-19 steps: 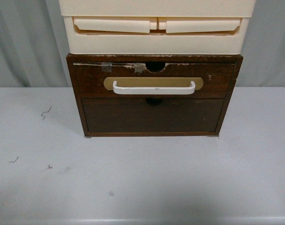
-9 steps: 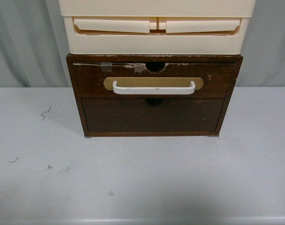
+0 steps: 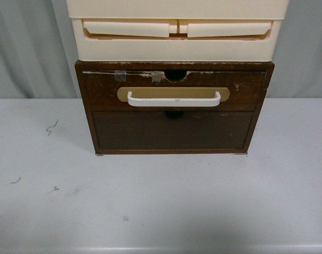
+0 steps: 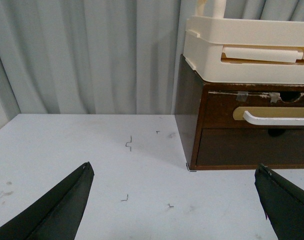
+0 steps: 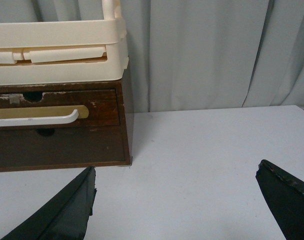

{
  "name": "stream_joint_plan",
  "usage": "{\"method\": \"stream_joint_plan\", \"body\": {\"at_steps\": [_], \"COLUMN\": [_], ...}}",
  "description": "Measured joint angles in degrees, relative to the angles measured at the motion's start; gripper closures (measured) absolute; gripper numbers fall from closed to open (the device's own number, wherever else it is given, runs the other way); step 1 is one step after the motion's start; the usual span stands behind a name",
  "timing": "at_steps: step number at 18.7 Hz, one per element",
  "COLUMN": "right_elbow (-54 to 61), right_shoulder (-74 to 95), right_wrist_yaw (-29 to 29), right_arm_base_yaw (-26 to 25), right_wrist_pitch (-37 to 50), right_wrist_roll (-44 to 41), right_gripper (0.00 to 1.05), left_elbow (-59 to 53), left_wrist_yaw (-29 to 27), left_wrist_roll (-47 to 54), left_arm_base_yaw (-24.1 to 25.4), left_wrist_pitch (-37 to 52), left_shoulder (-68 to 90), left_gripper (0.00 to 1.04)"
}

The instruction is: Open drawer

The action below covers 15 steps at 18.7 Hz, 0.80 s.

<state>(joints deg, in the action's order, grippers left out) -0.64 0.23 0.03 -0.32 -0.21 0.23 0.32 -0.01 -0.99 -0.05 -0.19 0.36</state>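
Note:
The drawer point(image 3: 103, 90) is the upper, wide dark brown wooden front of a small chest at the table's back centre. It has a white bar handle point(image 3: 174, 100) on a tan oval plate, a half-round top notch and grey tape bits. It sits shut. It also shows in the left wrist view point(image 4: 219, 110) and the right wrist view point(image 5: 104, 105). Neither arm shows in the front view. My left gripper point(image 4: 174, 170) is open and empty, well short of the chest's left corner. My right gripper point(image 5: 174, 172) is open and empty, short of its right corner.
Below the drawer is a plain dark brown panel point(image 3: 171, 129) without a handle. Cream plastic drawers point(image 3: 177, 32) stand stacked on the chest. The chest rests on a white table point(image 3: 161, 201) with small dark marks at the left. Grey curtains hang behind.

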Motion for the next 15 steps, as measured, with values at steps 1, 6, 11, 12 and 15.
{"method": "stream_joint_plan", "body": {"at_steps": [1,6,11,12,15], "right_elbow": [0.0,0.0,-13.3,-15.8,-21.2], "right_shoulder": [0.0,0.0,39.0,46.1,69.3], "right_wrist_yaw": [0.0,0.0,-7.5,-10.5,-24.4], "right_arm_base_yaw": [0.0,0.0,-2.3,-2.4,-2.1], "right_wrist_pitch": [0.0,0.0,3.4,7.0,22.5], "right_wrist_roll": [0.0,0.0,6.3,8.7,25.1], "right_gripper": [0.06,0.06,0.06,0.06,0.06], "left_elbow": [0.0,0.0,20.1,22.4,29.2], "left_wrist_yaw": [0.0,-0.2,-1.4,2.2,10.8], "left_wrist_roll": [0.0,-0.1,-21.1,-25.2,-37.8], "left_arm_base_yaw": [0.0,0.0,-5.5,-6.8,-10.2], "left_wrist_pitch": [0.0,-0.4,-4.0,1.7,18.4], "left_shoulder": [0.0,0.1,42.3,49.8,69.9], "left_gripper": [0.07,0.07,0.07,0.07,0.07]}}
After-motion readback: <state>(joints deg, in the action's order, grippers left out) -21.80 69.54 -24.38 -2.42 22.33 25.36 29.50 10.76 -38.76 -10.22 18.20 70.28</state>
